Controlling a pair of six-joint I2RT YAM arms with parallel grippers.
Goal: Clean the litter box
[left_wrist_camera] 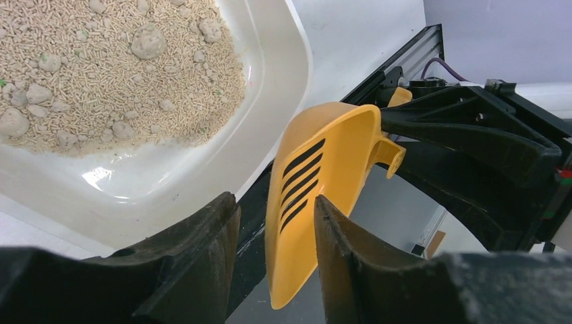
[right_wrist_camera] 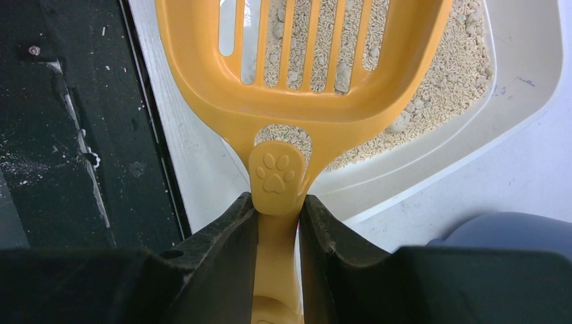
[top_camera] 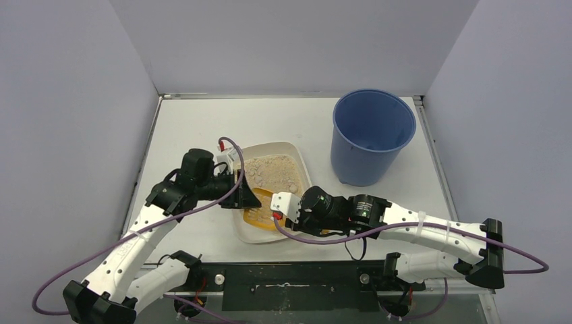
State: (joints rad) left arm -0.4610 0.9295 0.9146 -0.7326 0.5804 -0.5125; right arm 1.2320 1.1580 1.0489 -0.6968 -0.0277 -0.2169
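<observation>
**Scoop Held Over Litter Box**

The right gripper (right_wrist_camera: pixel 278 202) was seen clamped on the scoop (right_wrist_camera: pixel 324 121) by its handle. The left gripper (left_wrist_camera: pixel 276 209) was found partly open, the scoop's lip set between its jaws with a gap on one side. The litter box (top_camera: pixel 302 162) was placed at centre frame, the bucket (top_camera: pixel 371 135) at upper right.
</observation>
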